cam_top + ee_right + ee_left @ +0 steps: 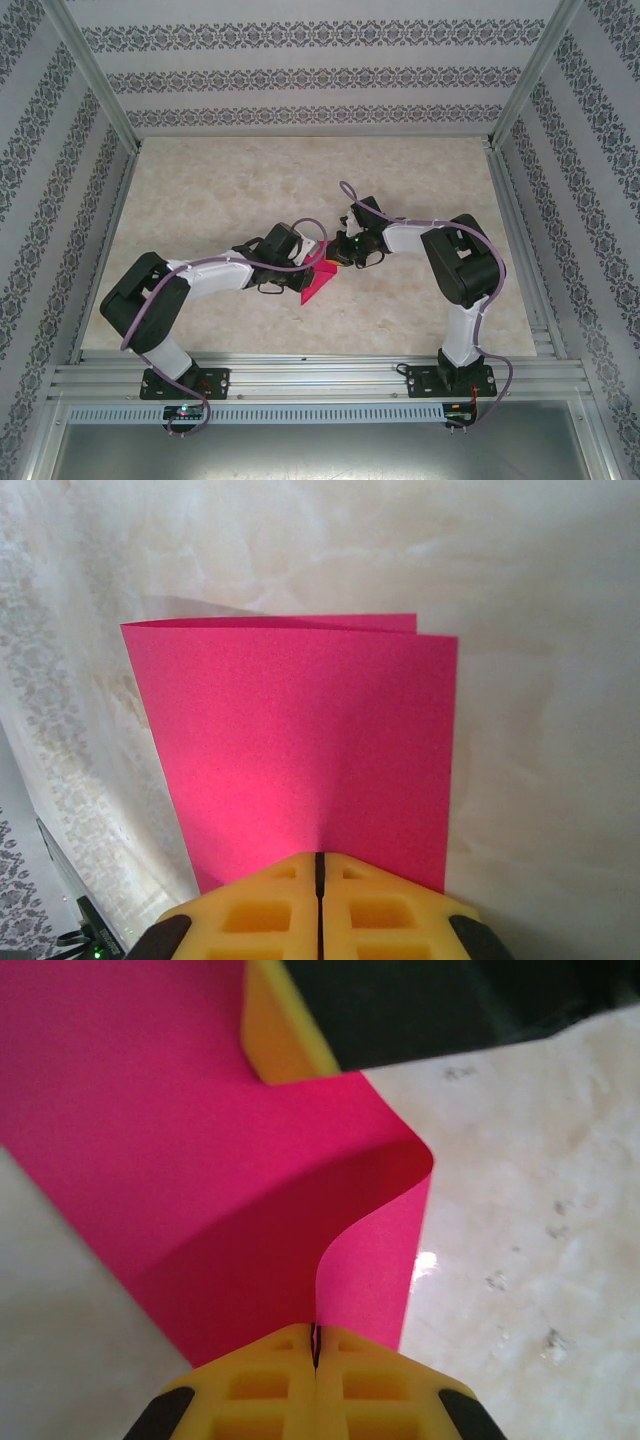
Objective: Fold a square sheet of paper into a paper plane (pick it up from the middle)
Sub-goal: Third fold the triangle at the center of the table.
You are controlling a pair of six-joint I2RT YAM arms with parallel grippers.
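Observation:
The square sheet of paper (318, 284) is magenta-pink and bent over into two layers, held just above the middle of the table between both arms. My left gripper (310, 264) is shut on one edge of it; in the left wrist view the sheet (200, 1160) curls up out of the closed yellow jaws (316, 1348). A yellow finger (285, 1040) of the other gripper touches the sheet's far side. My right gripper (337, 262) is shut on the opposite edge. In the right wrist view the doubled sheet (300, 740) stands straight out from the closed jaws (320, 865), its two far edges slightly offset.
The beige marbled table (250, 190) lies under the paper. Patterned walls (300, 75) and aluminium frame rails (520, 230) enclose it at the back and sides. Both arm bases sit on the near rail (320, 380).

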